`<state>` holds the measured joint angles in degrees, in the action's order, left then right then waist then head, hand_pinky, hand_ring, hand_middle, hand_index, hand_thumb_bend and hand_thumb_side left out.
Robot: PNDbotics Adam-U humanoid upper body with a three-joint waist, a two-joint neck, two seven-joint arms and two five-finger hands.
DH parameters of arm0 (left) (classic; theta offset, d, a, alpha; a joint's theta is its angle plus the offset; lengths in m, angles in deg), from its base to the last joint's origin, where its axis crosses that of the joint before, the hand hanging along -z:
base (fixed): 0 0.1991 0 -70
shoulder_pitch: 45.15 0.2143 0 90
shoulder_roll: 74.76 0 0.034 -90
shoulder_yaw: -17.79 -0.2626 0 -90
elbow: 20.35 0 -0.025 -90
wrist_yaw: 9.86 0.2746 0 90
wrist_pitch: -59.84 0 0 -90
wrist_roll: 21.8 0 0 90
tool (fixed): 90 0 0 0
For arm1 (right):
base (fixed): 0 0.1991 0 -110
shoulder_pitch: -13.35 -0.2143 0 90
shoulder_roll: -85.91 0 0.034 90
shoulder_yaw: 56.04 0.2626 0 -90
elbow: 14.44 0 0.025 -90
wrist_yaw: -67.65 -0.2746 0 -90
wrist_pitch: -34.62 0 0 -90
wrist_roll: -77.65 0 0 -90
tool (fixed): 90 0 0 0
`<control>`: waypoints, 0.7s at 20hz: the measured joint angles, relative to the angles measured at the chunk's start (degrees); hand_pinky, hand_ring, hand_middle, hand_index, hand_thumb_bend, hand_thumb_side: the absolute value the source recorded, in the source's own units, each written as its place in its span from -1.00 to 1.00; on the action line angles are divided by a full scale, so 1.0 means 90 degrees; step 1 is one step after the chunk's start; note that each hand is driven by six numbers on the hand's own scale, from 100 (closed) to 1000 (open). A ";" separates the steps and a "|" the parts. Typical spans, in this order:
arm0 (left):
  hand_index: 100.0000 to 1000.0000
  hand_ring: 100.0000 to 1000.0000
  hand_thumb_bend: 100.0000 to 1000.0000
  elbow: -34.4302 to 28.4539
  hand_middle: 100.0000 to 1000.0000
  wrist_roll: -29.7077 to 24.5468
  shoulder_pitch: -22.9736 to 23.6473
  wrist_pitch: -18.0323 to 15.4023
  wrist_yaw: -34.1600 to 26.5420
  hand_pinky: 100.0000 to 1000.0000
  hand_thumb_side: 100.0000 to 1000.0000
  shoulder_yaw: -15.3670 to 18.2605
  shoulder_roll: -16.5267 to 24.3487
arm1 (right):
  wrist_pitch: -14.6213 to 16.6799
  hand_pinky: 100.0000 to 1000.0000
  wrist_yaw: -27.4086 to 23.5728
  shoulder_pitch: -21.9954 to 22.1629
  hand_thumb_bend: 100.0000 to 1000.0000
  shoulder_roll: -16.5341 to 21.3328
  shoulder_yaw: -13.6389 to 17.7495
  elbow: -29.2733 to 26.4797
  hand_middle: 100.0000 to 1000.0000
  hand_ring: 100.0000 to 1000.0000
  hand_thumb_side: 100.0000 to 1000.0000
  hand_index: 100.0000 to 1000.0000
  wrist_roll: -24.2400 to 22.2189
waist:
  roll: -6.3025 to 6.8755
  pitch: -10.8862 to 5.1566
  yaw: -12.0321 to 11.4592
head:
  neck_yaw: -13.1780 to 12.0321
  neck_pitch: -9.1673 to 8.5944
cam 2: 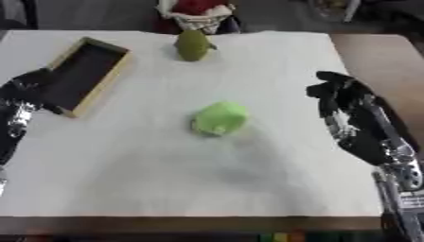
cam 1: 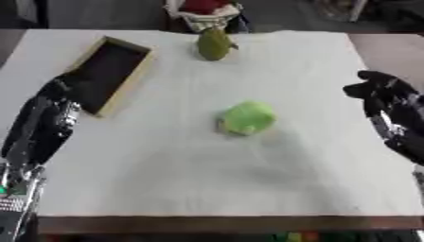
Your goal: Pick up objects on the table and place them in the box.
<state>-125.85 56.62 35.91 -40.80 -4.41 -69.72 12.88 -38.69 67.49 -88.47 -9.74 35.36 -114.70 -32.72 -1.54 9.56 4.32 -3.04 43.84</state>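
- On the white-covered desk [cam 1: 207, 189] we have two green things left to gather: a light green rounded lump [cam 1: 246, 118] near the middle, and a darker, pear-shaped thing [cam 1: 215, 44] at the far edge.
- Toward the far left lies the box [cam 1: 132, 75], a shallow wooden tray with a dark inside; as far as we can see it holds nothing, and both green things lie well apart from it.
- Our left hand [cam 1: 51, 101] hovers beside the near end of the box with its fingers relaxed and carrying nothing.
- Our right hand [cam 2: 344, 101] hangs above the right side of the desk, fingers loosely bent and spread, also carrying nothing, and well apart from the light green lump.
- We judge the light green lump to be light and probably smooth plastic or foam; being rounded, it may roll or slip, so we would close around its widest part from above, thumb on one side and fingers on the other.
- We expect the pear-shaped thing to be similarly light; it lies on its side, so it could roll if nudged, and its fat body looks a better hold than the narrow end.
- We can read no brand, label or writing on either thing, on the box or on the desk.
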 measured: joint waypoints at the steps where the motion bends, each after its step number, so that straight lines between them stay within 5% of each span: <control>1: 0.69 1.00 -1.00 0.0020 0.48 -0.0034 -0.0103 -0.0031 -0.0034 -0.01 0.27 -0.0057 0.0122 | 0.0000 0.65 -0.0001 -0.0001 -1.00 0.0000 0.0000 0.0000 0.21 0.55 -0.18 0.72 0.0000 | 0.0000 0.0000 0.0009 | 0.0003 0.0000; 7: 0.70 0.99 -1.00 0.0233 0.49 -0.0395 -0.0829 -0.0269 -0.0046 0.06 0.16 -0.0574 0.0981 | -0.0015 0.67 -0.0035 -0.0026 -1.00 0.0000 0.0013 0.0000 0.35 0.63 -0.18 0.80 0.0129 | -0.0012 0.0000 0.0103 | 0.0001 0.0000; 14: 0.76 0.99 -1.00 0.0742 0.54 -0.1248 -0.1893 -0.0790 0.0544 0.26 -0.05 -0.1610 0.1923 | -0.0132 0.71 -0.0100 -0.0044 -1.00 0.0001 0.0075 0.0010 0.36 0.68 -0.18 0.79 0.0900 | -0.0037 -0.0004 0.0239 | -0.0044 0.0000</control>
<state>-119.17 45.39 18.88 -47.91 0.48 -84.22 30.19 -39.88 66.59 -88.87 -9.73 36.03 -114.61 -24.62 -1.87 9.53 6.47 -3.44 43.84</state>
